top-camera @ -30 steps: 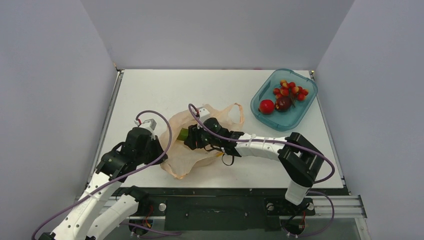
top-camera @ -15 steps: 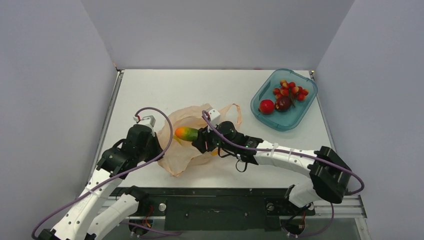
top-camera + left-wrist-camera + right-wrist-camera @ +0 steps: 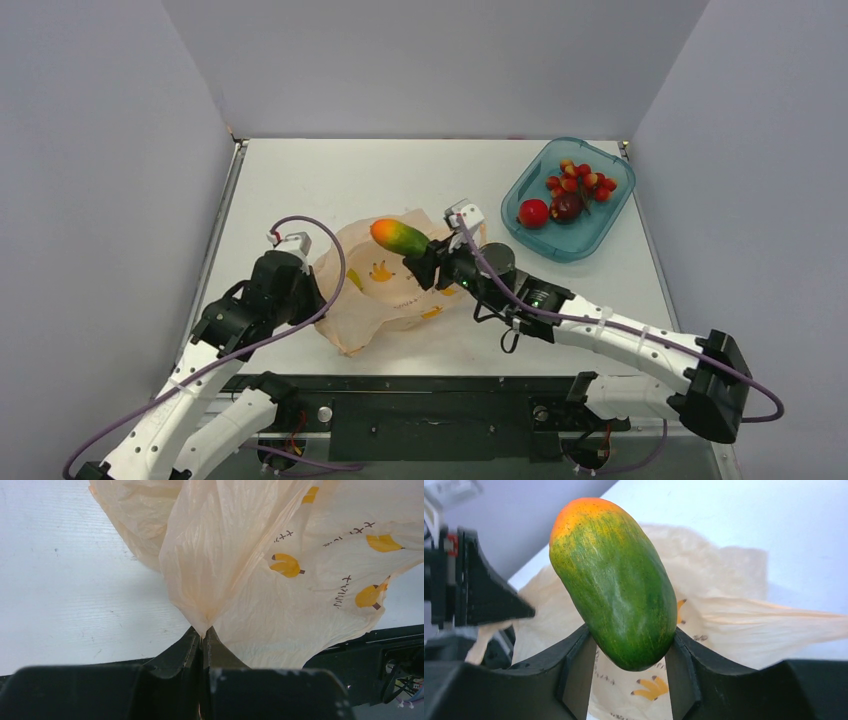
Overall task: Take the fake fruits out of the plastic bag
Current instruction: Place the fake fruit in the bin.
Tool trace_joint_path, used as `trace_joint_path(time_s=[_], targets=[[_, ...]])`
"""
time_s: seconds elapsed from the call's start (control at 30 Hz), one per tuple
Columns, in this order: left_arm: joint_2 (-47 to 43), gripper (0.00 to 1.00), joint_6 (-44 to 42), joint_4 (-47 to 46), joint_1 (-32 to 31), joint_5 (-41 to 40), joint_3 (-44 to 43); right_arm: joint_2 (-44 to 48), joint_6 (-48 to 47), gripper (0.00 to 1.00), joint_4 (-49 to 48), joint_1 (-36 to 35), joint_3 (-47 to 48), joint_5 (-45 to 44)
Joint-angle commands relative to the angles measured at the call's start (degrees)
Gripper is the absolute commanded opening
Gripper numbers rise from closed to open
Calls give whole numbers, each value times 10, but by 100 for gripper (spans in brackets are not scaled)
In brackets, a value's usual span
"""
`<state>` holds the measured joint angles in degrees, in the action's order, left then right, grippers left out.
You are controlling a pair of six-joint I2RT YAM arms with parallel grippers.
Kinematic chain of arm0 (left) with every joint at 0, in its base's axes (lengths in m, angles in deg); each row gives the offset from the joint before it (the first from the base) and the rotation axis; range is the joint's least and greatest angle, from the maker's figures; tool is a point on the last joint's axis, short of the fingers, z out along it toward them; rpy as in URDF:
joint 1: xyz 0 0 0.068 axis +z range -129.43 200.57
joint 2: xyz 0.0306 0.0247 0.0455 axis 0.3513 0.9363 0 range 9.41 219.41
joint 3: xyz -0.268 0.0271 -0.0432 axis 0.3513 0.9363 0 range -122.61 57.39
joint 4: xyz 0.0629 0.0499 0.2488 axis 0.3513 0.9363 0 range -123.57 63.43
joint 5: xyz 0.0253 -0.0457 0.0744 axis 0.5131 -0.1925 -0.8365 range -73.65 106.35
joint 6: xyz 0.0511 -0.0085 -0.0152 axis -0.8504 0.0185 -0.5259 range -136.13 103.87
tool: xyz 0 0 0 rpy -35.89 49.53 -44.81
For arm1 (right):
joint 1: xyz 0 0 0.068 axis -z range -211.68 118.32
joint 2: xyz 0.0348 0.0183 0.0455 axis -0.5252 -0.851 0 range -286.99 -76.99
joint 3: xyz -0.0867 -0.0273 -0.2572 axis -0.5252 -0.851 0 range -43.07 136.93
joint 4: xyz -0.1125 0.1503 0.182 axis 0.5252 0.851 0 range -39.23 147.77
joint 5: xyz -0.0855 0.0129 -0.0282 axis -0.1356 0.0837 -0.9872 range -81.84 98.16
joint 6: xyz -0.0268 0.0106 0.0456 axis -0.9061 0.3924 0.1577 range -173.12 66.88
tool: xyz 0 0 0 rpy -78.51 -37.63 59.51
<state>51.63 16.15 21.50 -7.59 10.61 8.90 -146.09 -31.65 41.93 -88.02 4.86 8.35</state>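
Mango [image 3: 616,585]: green streaked with paler green, orange-yellow at one end.
Plastic bag [image 3: 280,595]: translucent pale orange, printed with yellow-orange banana marks and small dark lettering.
Tub [image 3: 568,245]: translucent teal.
Berry cluster [image 3: 582,178]: red, some orange-yellow.
Round ball [image 3: 533,212]: red.
Dark fruit [image 3: 568,206]: maroon.
Counter [image 3: 400,170]: white.
Left claw [image 3: 202,645], right claw [image 3: 630,635]: black.
Arms [image 3: 620,337]: white with black joints.
Walls [image 3: 430,60]: plain pale grey-lilac.

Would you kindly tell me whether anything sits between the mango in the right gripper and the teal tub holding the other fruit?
Nothing visible does. The right gripper holds the mango clear above the bag, and only bare table lies between it and the tub.
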Motion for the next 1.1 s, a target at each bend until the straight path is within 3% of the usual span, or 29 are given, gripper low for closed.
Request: trace_joint_path(time_s=[0.0,0.13,0.23,0.47,0.7,0.83,0.93,1.07], targets=[[-15,0,-7,-21,-5,-5,0,80,-3,0,-8,10,15,-198],[-20,0,-7,-21,-8,-4,0,101,31,0,12,61,16,-346],[-21,0,-7,-22,-11,-3,1,93,85,0,61,121,21,-406],[-23,0,-7,-22,-15,-3,1,-13,222,0,189,324,65,-342],[-17,0,-8,-26,-19,2,2,-90,226,2,209,381,81,-333],[-13,0,-10,-28,-22,6,4,-110,226,20,209,401,76,-332],[-13,0,-10,-28,-26,8,4,-121,221,46,202,411,74,-325],[-18,0,-10,-29,-30,9,4,-138,199,67,189,422,79,-307]])
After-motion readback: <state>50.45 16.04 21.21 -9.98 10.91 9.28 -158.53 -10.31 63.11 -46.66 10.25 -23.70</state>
